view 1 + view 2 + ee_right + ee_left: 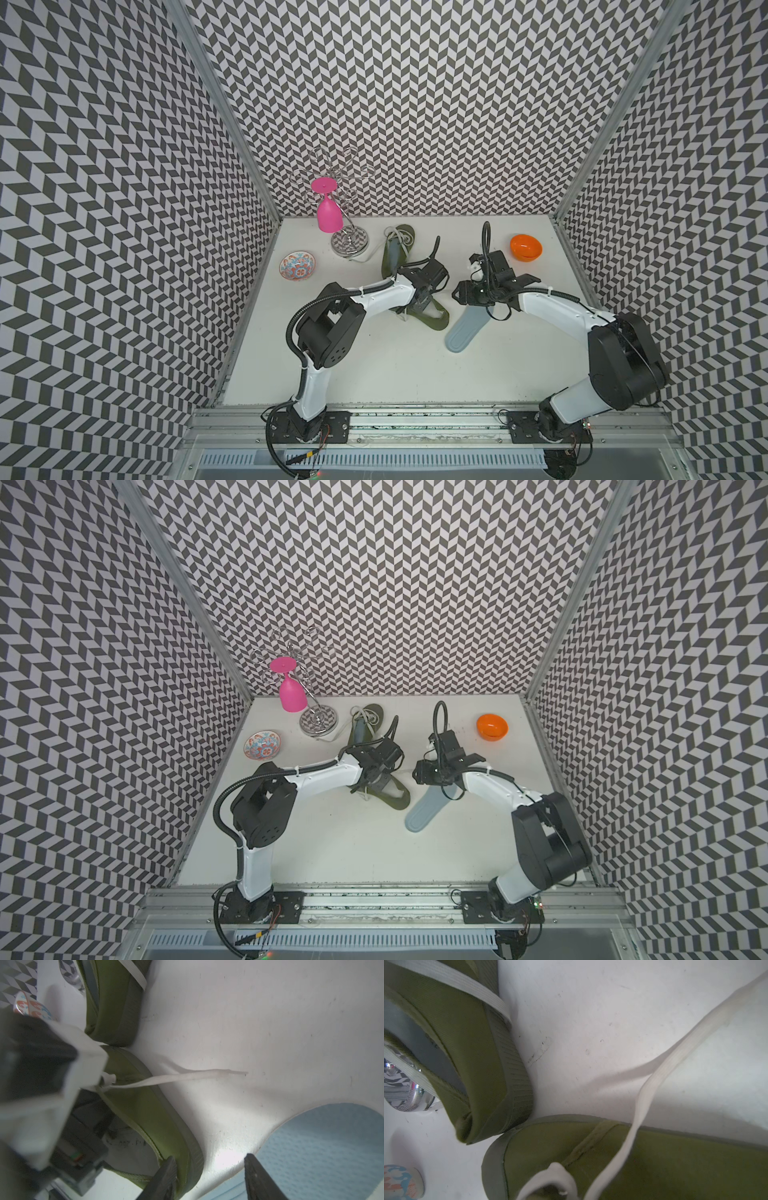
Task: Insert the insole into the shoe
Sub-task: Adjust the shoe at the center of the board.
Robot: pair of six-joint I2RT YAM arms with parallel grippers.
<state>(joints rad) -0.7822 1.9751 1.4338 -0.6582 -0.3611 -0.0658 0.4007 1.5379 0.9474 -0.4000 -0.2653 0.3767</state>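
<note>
2 olive-green canvas shoes: far shoe (pixel 386 268) w/ grey-blue insole (pixel 392 254) in it; near shoe (pixel 436 326) under left gripper (pixel 420 305), clenched, on what can't tell. 1 loose pale-blue foam insole (pixel 463 332) just right of near shoe, below right gripper (pixel 209 1158), jaws apart, empty. 1 patterned ceramic bowl (pixel 296 266), 1 orange plastic bowl (pixel 526 247), 1 pink goblet (pixel 328 214) hung on 1 chrome rack (pixel 350 244). White tabletop (pixel 374 370), chevron walls (pixel 415 104).

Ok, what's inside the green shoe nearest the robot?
In the near shoe, a pale lining with dark print shows through the opening, no insole. The left hand covers part of the opening; the upper hides the toe end. The blue insole lies beside it.
</note>
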